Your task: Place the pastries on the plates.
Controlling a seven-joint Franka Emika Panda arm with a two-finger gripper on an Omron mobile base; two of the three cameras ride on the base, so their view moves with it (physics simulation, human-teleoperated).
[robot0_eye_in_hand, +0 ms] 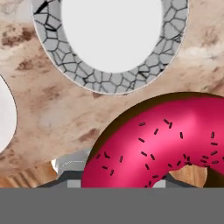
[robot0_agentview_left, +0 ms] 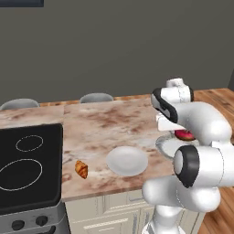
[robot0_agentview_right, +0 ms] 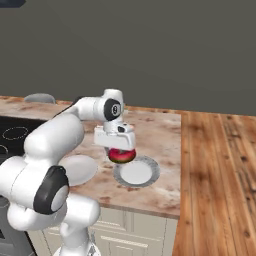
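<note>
While the croissant (robot0_agentview_left: 81, 169) lies on the tabletop (robot0_agentview_left: 105, 123) beside the white plate (robot0_agentview_left: 127, 160), the pincer (robot0_agentview_right: 121, 151) pinches the pink donut (robot0_agentview_right: 121, 155), raised over the near edge of the grey-rimmed plate (robot0_agentview_right: 136, 172).

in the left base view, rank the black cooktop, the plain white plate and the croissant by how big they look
1. The black glass cooktop, largest by far, though it also sits nearest the camera.
2. The plain smooth white round plate.
3. The small golden-brown croissant, clearly smallest.
</note>
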